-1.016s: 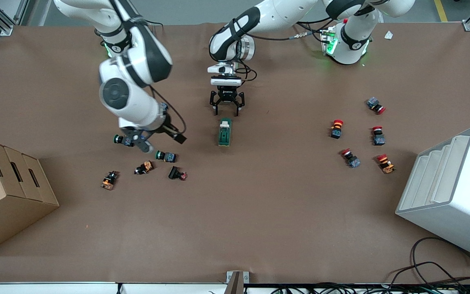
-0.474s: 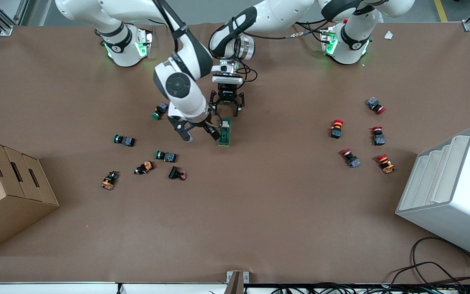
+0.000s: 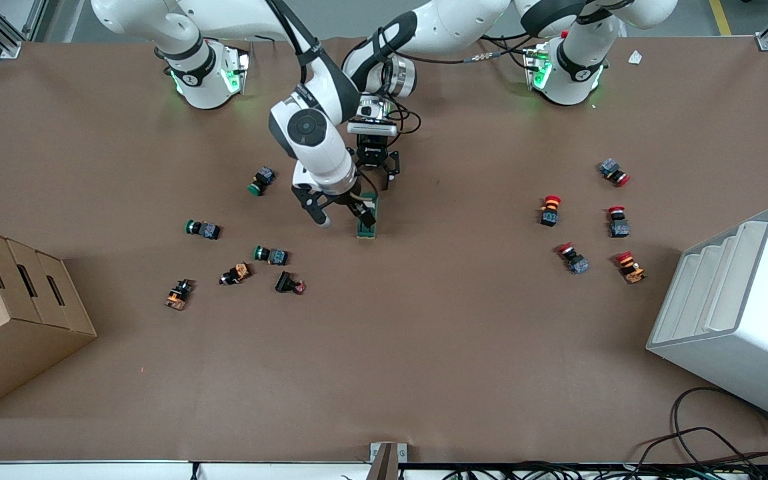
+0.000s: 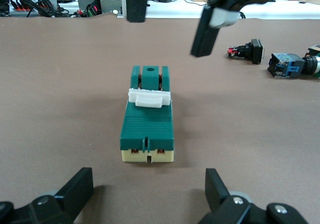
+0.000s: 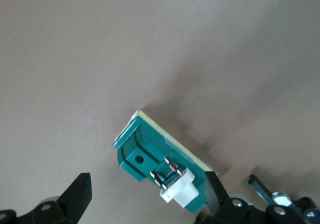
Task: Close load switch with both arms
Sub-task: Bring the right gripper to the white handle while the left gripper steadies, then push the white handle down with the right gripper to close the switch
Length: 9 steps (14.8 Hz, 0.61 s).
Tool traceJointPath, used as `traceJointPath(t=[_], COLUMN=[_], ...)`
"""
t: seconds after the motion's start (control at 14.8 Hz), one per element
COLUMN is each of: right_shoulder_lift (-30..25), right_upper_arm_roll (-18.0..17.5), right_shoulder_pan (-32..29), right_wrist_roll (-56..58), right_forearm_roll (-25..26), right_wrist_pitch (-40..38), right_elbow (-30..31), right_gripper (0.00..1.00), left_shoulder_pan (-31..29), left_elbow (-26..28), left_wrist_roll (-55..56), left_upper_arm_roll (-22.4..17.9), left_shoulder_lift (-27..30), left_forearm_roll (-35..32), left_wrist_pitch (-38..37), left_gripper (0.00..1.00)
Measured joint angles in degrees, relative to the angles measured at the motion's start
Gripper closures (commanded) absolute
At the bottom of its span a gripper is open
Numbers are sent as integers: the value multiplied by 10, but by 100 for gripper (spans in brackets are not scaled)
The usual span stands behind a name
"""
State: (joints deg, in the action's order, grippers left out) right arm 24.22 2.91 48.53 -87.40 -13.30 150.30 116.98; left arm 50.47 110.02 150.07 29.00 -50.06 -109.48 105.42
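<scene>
The load switch (image 3: 367, 228) is a dark-green block with a cream base, lying mid-table. Its white lever (image 4: 147, 98) sits across the top near one end. My right gripper (image 3: 343, 216) is open and low over the switch. One finger (image 5: 217, 194) is above the edge of the switch, and the other finger (image 5: 75, 196) stands apart over bare table. My left gripper (image 3: 374, 178) is open just off the switch's end toward the robot bases. The switch (image 4: 147, 121) lies ahead of its fingers, not between them. The right gripper's fingers (image 4: 204, 31) show over the switch's other end.
Green-capped push-buttons (image 3: 203, 229) and similar parts (image 3: 271, 254) lie scattered toward the right arm's end. Red-capped push-buttons (image 3: 549, 209) lie toward the left arm's end. A cardboard box (image 3: 11, 313) and a white rack (image 3: 737, 307) stand at the table's two ends.
My right arm swung from over the green-capped buttons to the load switch and came down with its fingers open above it. The left gripper barely moved.
</scene>
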Motion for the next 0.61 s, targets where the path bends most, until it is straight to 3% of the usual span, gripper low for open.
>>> traceJointPath(t=[0.61], right_shoulder_lift=[18], right_upper_arm_roll=[0], right_shoulder_pan=[38], right_wrist_roll=[34], right_forearm_roll=[4], right_wrist_pitch=[47], right_elbow=[18], right_gripper=[0], left_shoulder_pan=[4], left_elbow=[-2], left_wrist_roll=[0], left_upper_arm_roll=[-1], left_shoulder_lift=[-3], left_forearm_roll=[-2], left_wrist_pitch=[-8], left_gripper=[2])
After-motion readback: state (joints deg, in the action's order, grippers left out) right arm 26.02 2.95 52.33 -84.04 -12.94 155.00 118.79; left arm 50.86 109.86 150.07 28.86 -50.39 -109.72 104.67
